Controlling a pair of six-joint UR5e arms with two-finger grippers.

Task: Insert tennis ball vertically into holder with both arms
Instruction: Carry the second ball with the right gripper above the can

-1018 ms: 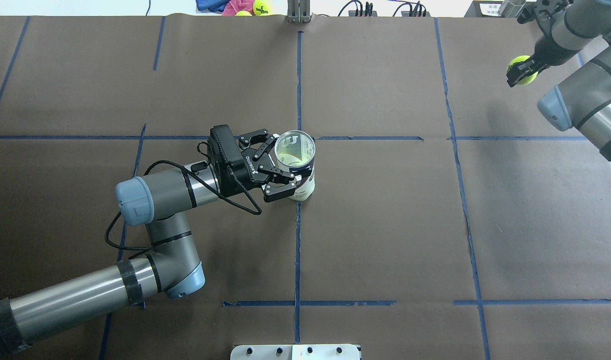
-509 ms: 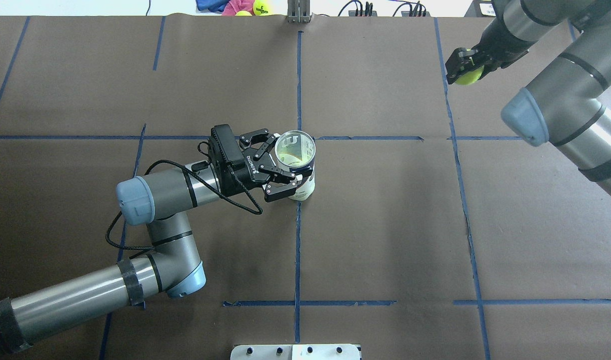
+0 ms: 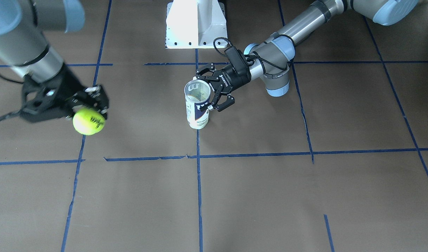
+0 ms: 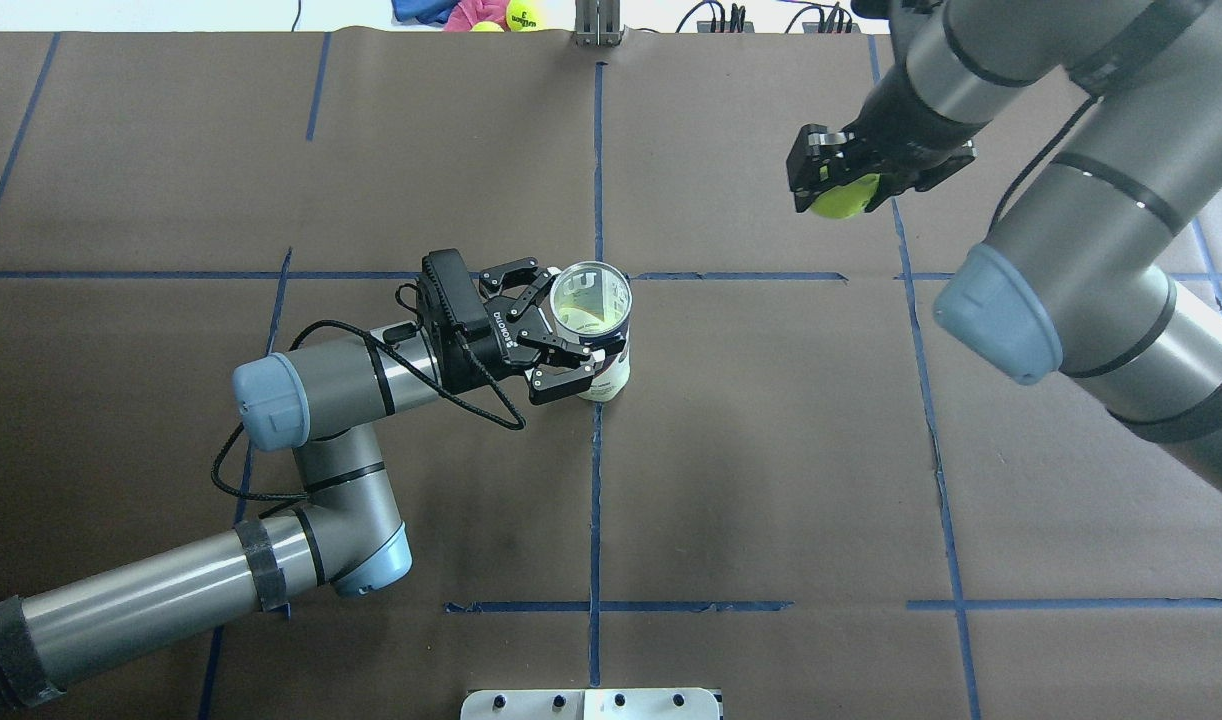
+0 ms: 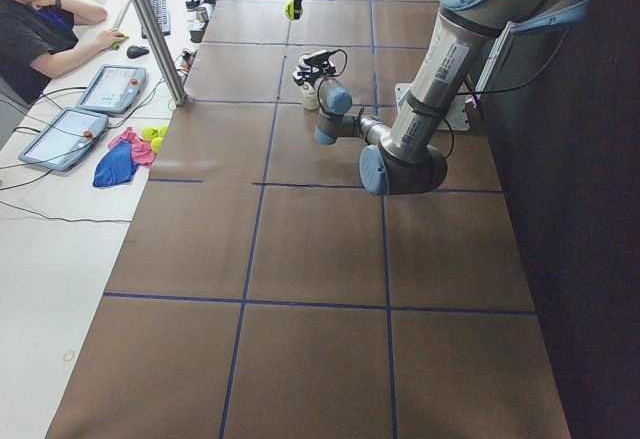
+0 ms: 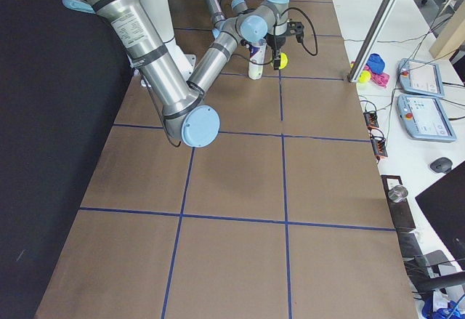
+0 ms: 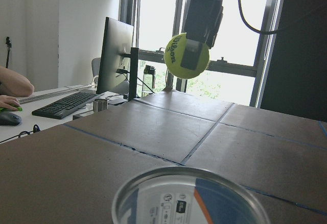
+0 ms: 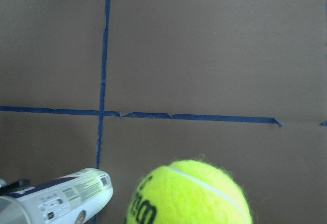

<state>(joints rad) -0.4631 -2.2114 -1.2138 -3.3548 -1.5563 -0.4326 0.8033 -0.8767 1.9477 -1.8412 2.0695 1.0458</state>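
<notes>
Overhead, left hand (image 4: 561, 332) clamped on holder (image 4: 611, 372), right hand (image 4: 837, 186) clamped on tennis ball (image 4: 841, 202); lettering (image 7: 176, 49) plain from left wrist.

a robotics lab: tape-gridded table (image 4: 771, 450), teach pendants (image 5: 107, 89), an operator (image 5: 30, 29) at a keyboard (image 7: 66, 104).

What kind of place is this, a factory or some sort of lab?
Probably a robotics research lab, not a factory: the table is papered brown with a blue tape grid, an operator sits at a desk with teach pendants, and windows and a monitor show beyond the table.
</notes>
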